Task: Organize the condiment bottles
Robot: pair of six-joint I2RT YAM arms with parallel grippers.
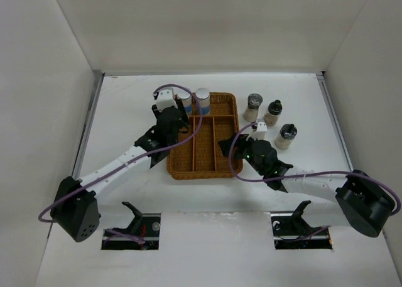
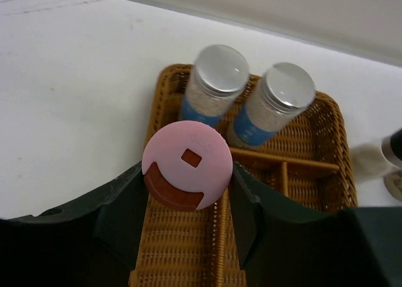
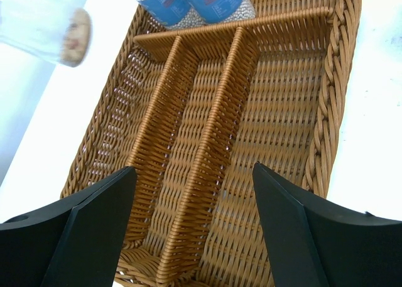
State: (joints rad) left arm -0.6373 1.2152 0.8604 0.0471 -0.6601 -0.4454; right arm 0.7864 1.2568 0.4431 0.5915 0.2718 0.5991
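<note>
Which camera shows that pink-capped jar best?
Left wrist: the pink-capped jar sits centred between the fingers of the left gripper. The top view hides it under the arm; the right wrist shows at most a blur.

Near the middle of a white table point(image 1: 125, 111), a brown wicker tray point(image 1: 204, 158), split by woven dividers into one cross section at the far end and three long lanes toward the near edge. Around the table, plain white walls point(image 1: 38, 80) on three sides; along the near edge, two dark rectangular openings point(image 1: 279, 227).
</note>
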